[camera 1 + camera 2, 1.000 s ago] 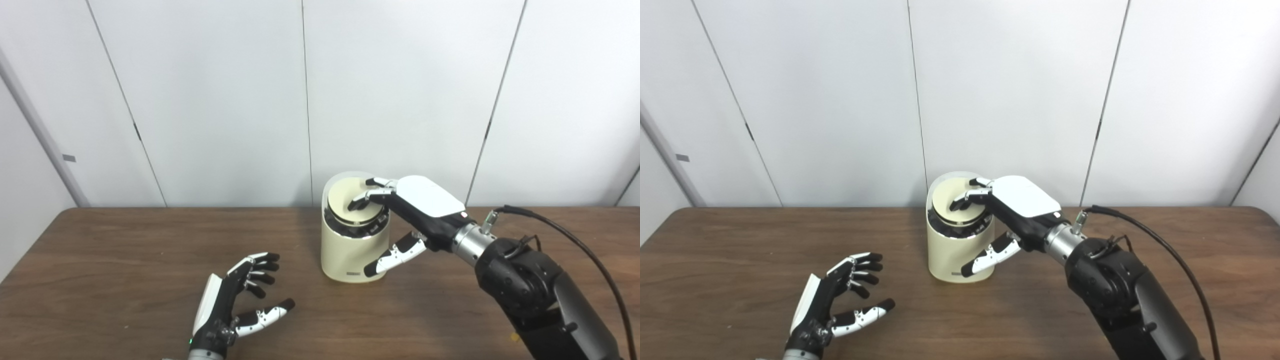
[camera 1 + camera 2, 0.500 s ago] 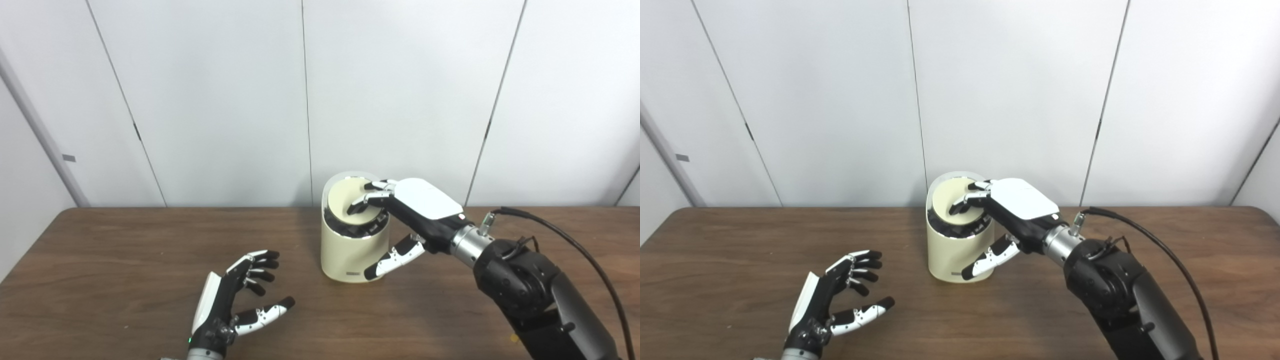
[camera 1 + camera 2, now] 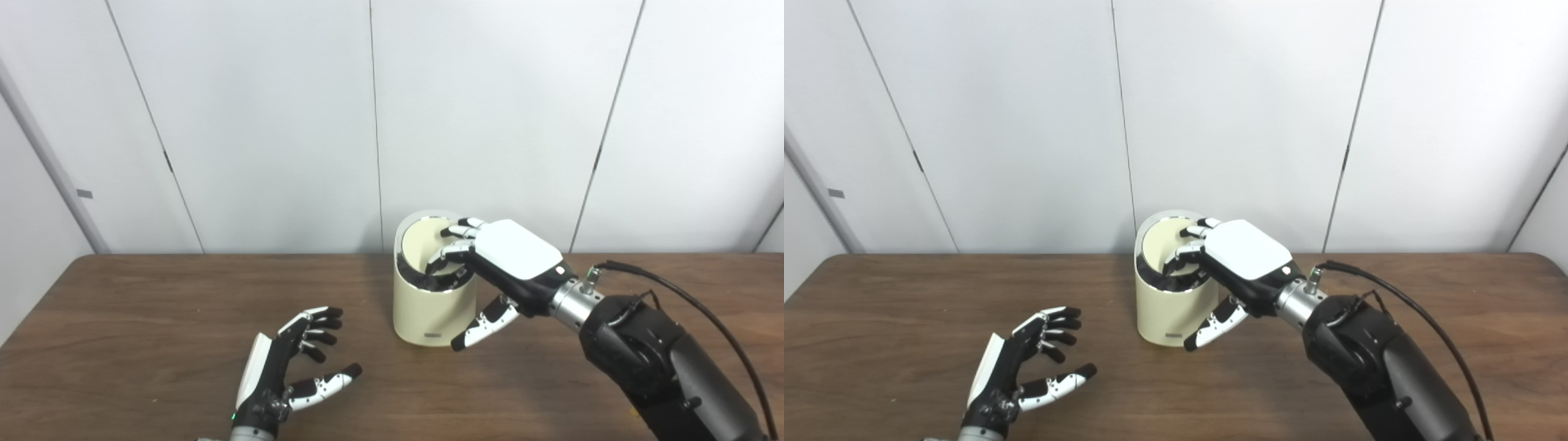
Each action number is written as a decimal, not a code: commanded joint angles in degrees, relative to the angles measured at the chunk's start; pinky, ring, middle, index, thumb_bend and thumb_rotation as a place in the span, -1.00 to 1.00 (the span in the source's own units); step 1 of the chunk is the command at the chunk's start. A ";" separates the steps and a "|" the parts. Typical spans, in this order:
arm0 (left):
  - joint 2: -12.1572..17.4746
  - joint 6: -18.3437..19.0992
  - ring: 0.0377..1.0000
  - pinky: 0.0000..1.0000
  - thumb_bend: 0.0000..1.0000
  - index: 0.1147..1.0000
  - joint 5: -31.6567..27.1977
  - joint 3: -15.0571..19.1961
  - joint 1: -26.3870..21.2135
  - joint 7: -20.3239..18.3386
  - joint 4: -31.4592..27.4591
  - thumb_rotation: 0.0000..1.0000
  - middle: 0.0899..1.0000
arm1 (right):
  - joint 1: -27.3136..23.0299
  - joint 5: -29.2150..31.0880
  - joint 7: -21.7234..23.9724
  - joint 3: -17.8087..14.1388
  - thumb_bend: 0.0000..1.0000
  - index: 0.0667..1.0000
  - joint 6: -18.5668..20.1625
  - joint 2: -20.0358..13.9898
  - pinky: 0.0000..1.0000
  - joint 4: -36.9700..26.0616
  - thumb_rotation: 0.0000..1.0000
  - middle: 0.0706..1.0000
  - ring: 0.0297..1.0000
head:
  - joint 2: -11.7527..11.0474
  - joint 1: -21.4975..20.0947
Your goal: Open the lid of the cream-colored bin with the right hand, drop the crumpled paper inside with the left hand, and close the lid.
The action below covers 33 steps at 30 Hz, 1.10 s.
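Note:
The cream-colored bin (image 3: 429, 306) stands upright at the middle of the brown table (image 3: 122, 318). Its round lid (image 3: 421, 244) is tipped steeply, with the near edge pushed down into the dark mouth. My right hand (image 3: 511, 257) lies over the bin's top from the right. Its fingers (image 3: 450, 252) curl onto the lid and its thumb (image 3: 484, 323) hangs apart in front of the bin's wall. My left hand (image 3: 288, 361) is held open and empty, palm to the right, above the table left of and nearer than the bin. I see no crumpled paper.
A white panelled wall (image 3: 490, 122) rises right behind the table's far edge, close behind the bin. A black cable (image 3: 692, 294) runs from my right wrist over the forearm.
My right hand's fingers have pushed further down into the bin's mouth and the lid has tipped more steeply. The thumb has dropped lower. My left hand has not moved.

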 commanded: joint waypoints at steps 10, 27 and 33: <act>0.24 -0.62 0.24 0.00 0.41 0.42 0.02 0.14 -1.00 0.06 -2.64 -0.80 0.36 | -0.87 -1.29 1.47 0.91 0.64 0.33 -3.12 -1.54 1.00 0.37 -0.17 0.32 0.80 | 0.73 0.20; 0.53 0.55 0.25 0.01 0.42 0.42 -0.52 0.34 -1.20 -0.68 -3.18 -0.75 0.37 | -0.88 2.83 4.28 -1.19 0.60 0.35 0.94 -0.71 0.93 -0.33 -0.09 0.34 0.80 | 0.80 0.11; 0.55 0.15 0.24 0.00 0.41 0.42 -0.50 0.27 -1.35 -0.62 -2.96 -0.79 0.36 | -0.84 4.45 3.38 -3.63 0.49 0.37 3.29 -0.15 0.96 -1.32 0.00 0.36 0.80 | 0.80 0.14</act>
